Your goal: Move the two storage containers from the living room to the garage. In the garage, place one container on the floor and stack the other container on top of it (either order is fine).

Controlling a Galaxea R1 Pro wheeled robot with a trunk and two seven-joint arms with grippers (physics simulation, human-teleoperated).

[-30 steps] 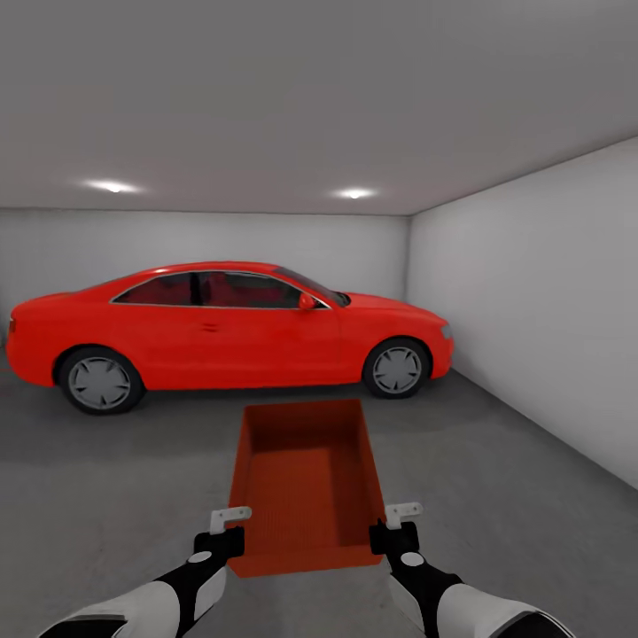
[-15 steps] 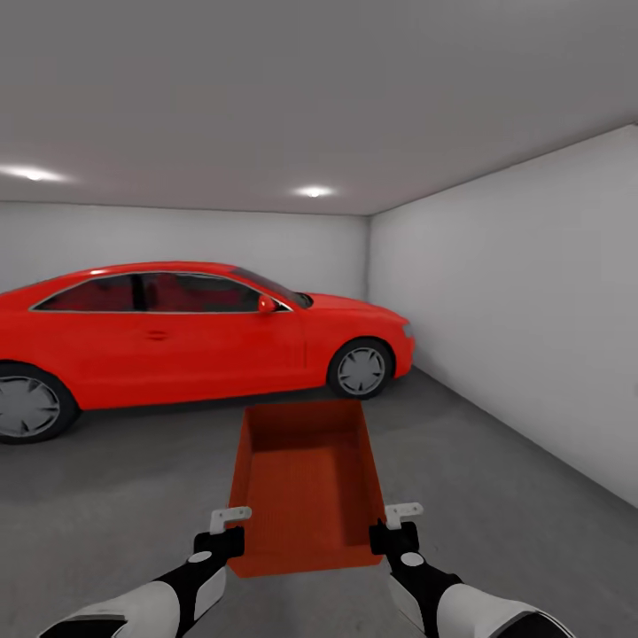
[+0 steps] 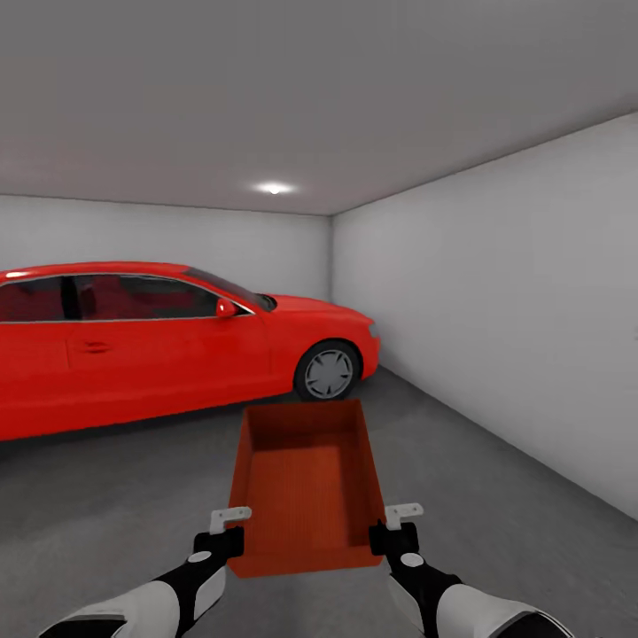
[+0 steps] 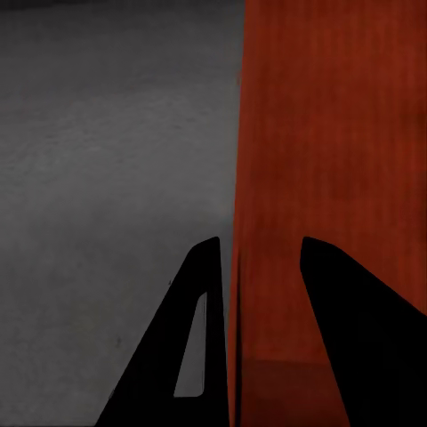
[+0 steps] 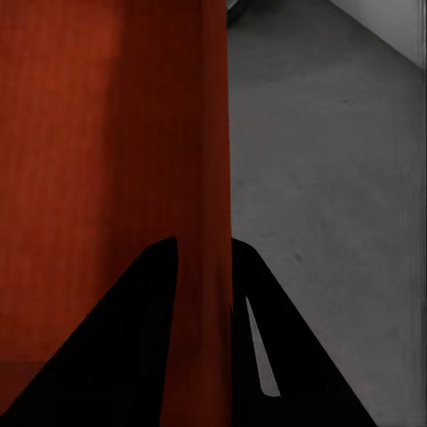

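In the head view I hold one orange-red open-topped storage container (image 3: 306, 483) out in front of me, above the garage's dark grey floor (image 3: 514, 540). My left gripper (image 3: 232, 523) clamps its left wall near the close corner, and my right gripper (image 3: 399, 518) clamps its right wall. In the left wrist view the left gripper (image 4: 258, 242) has its dark fingers on either side of the container's wall (image 4: 338, 133). The right gripper (image 5: 205, 242) has its fingers apart on either side of the opposite wall (image 5: 107, 133). The container is empty inside.
A red car (image 3: 133, 346) stands side-on ahead and to the left, its front wheel (image 3: 328, 372) near the back corner. A pale grey wall (image 3: 496, 310) runs along the right. Bare floor (image 4: 107, 160) lies between me, the car and that wall.
The whole view has swung to the right, so the car has slid left in the picture and more of the right wall shows. The container and both grippers keep their places in the view.
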